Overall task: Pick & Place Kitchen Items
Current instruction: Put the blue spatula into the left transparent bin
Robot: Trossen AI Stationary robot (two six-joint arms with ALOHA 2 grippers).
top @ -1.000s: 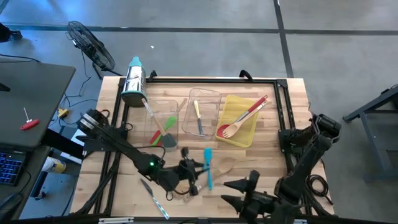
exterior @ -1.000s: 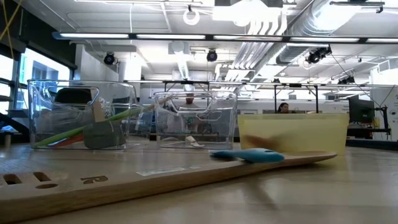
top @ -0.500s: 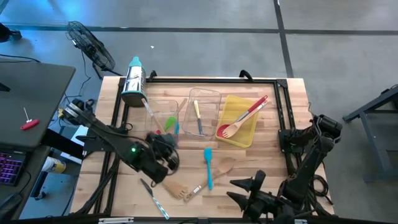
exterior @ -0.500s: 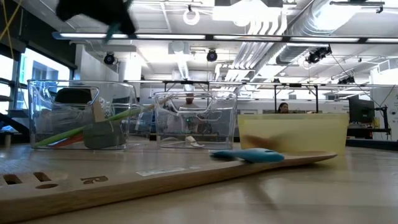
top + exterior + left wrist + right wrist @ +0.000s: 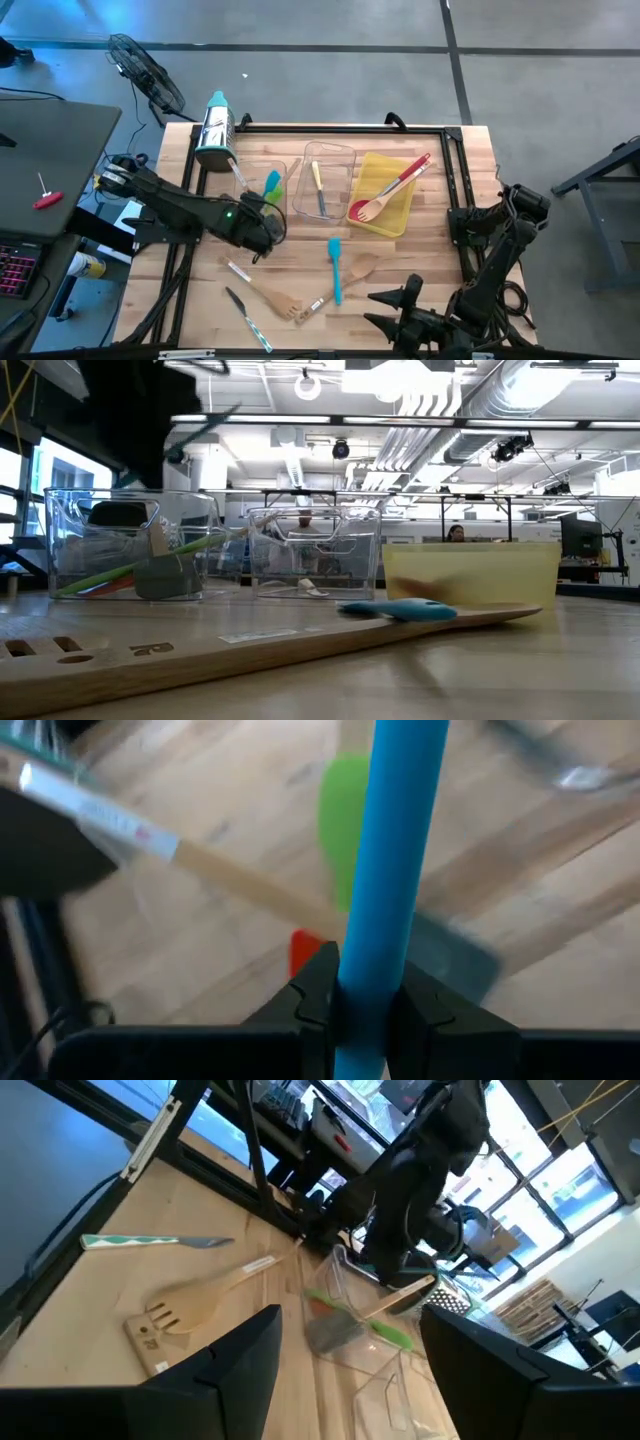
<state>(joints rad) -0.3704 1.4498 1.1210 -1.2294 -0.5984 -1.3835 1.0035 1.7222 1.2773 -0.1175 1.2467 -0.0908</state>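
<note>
Carrying a teal spatula [image 5: 272, 182] over the left clear bin [image 5: 262, 196] now, left gripper [image 5: 262, 215] clamped tight on its blue handle, fingers [image 5: 312, 992] pinching either side in the left wrist view; looks like the placing step, nearly at the drop; next calls for lowering inside the bin walls and letting go without snagging the rim; already in that bin, a green spatula [image 5: 343, 810], a grey one and something red; middle clear bin [image 5: 328, 185] holding a yellow-handled utensil; yellow bin [image 5: 392, 205] holding a red spoon [image 5: 390, 187] and a wooden fork; right gripper [image 5: 400, 310] parked at the near edge, fingers part open, holding nothing; second teal spatula [image 5: 335, 268], wooden forks and a knife [image 5: 248, 318] waiting on the table [image 5: 440, 175].
</note>
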